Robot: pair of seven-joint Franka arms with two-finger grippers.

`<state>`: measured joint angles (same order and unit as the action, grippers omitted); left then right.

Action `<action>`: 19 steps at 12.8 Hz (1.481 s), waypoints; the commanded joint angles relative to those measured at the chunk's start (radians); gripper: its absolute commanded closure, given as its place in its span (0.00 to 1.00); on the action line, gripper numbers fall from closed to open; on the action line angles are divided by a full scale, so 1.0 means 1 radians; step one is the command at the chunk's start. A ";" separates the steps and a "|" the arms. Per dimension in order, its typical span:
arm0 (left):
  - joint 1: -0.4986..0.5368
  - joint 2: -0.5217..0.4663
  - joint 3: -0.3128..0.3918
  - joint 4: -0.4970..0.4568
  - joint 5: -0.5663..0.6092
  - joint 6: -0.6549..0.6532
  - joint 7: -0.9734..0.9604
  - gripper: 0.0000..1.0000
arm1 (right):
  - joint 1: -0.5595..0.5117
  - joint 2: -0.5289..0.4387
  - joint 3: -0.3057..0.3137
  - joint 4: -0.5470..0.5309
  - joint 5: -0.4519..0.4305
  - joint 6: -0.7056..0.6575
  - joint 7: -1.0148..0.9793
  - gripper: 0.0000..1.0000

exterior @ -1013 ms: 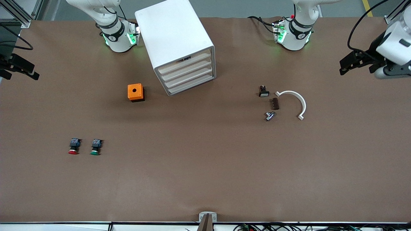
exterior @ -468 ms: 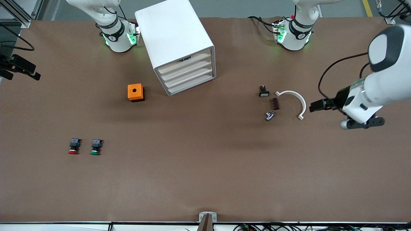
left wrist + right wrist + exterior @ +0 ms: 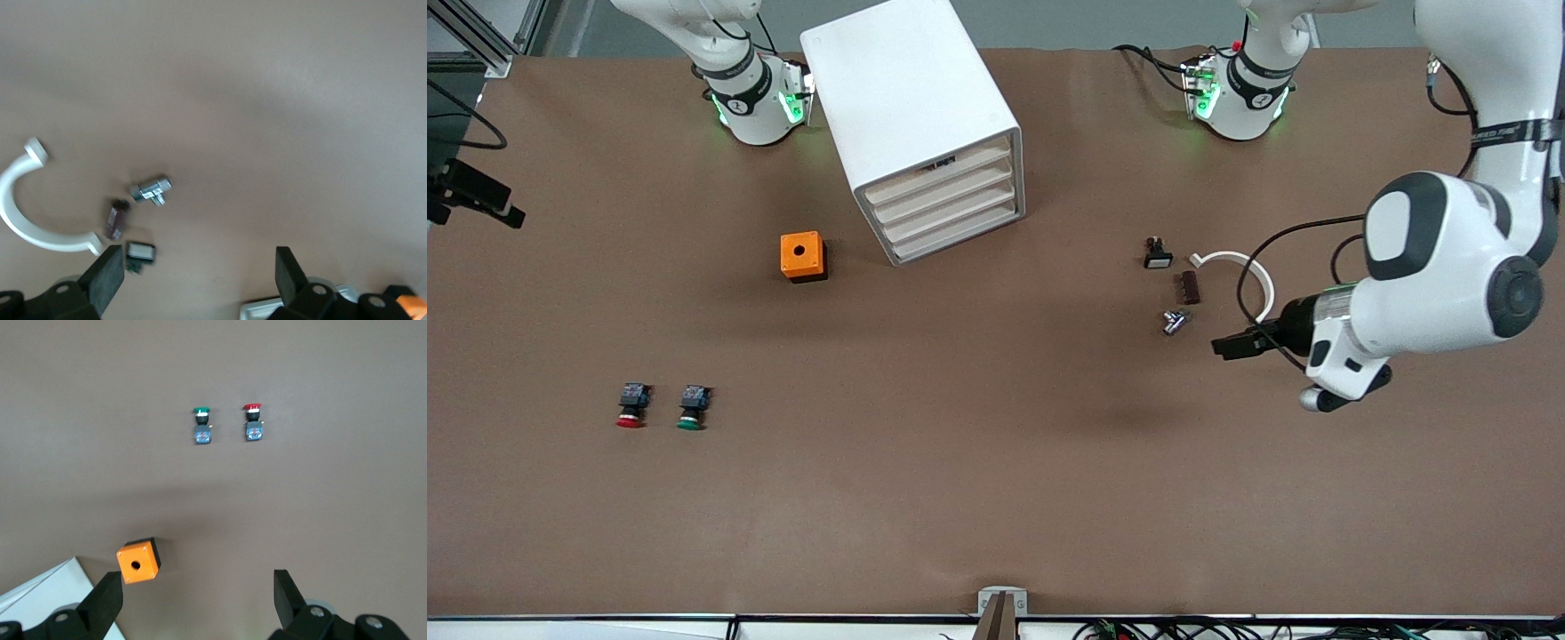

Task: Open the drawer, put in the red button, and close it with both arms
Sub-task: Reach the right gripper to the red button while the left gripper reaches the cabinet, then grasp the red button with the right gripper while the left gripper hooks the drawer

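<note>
1. Where the bench [image 3: 960, 498] runs toward the right arm's end, one red button [image 3: 631, 407] lies on its side. Its cap points to six o'clock in the front view, toward that camera.
2. One green button [image 3: 692, 408] of the same shape lies just beside it at three o'clock, not touching it. That makes two buttons in all, and the right wrist view shows both.
3. One orange box [image 3: 802, 256] with a round hole in its top stands at about one o'clock from the buttons, well apart from them.
4. One white drawer cabinet [image 3: 916, 116] stands at one o'clock from the box. Its four drawers are all pushed in, and their fronts face five o'clock.
5. Four small parts lie toward the left arm's end:
   - one black switch [image 3: 1158, 254];
   - one dark brown block [image 3: 1190, 287] at four o'clock from the switch;
   - one metal fitting [image 3: 1174, 321] at seven o'clock from the block;
   - one white half-ring [image 3: 1232, 257] curving round the block's three o'clock side.
6. Of the two tools, the left tool [image 3: 1232, 345] hangs over bare bench at four o'clock from the fitting. Its fingers are spread wide and hold nothing.
7. The right tool [image 3: 480, 200] hangs over the right arm's end of the bench, at about eleven o'clock from the red button. Its fingers are also parted and empty.
</note>
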<state>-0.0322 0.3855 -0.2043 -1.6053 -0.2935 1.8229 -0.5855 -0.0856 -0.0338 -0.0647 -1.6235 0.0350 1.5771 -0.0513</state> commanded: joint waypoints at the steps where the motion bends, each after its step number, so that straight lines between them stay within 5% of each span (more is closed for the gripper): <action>1: -0.090 0.059 0.003 0.028 -0.015 0.006 -0.289 0.00 | -0.011 0.127 0.009 0.057 -0.061 0.055 -0.004 0.00; 2: -0.118 0.079 0.002 0.030 -0.024 0.006 -0.407 0.00 | -0.017 0.212 0.008 0.069 -0.075 0.098 -0.007 0.00; 8: -0.287 0.142 0.000 0.045 -0.116 -0.014 -1.141 0.00 | -0.068 0.348 0.009 -0.085 -0.060 0.481 -0.044 0.00; 11: -0.350 0.217 0.000 0.047 -0.273 -0.031 -1.344 0.00 | -0.074 0.457 0.009 -0.162 -0.052 0.722 -0.041 0.00; 14: -0.402 0.317 0.002 0.071 -0.447 -0.030 -1.523 0.00 | -0.086 0.549 0.009 -0.196 -0.018 0.861 -0.042 0.00; 19: -0.486 0.377 -0.001 0.139 -0.498 -0.034 -1.852 0.00 | -0.089 0.652 0.009 -0.203 -0.018 0.928 -0.053 0.00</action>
<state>-0.4930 0.7500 -0.2092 -1.5172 -0.7646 1.8089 -2.3489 -0.1623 0.6035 -0.0660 -1.8273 -0.0008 2.4915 -0.0895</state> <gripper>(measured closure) 0.000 0.000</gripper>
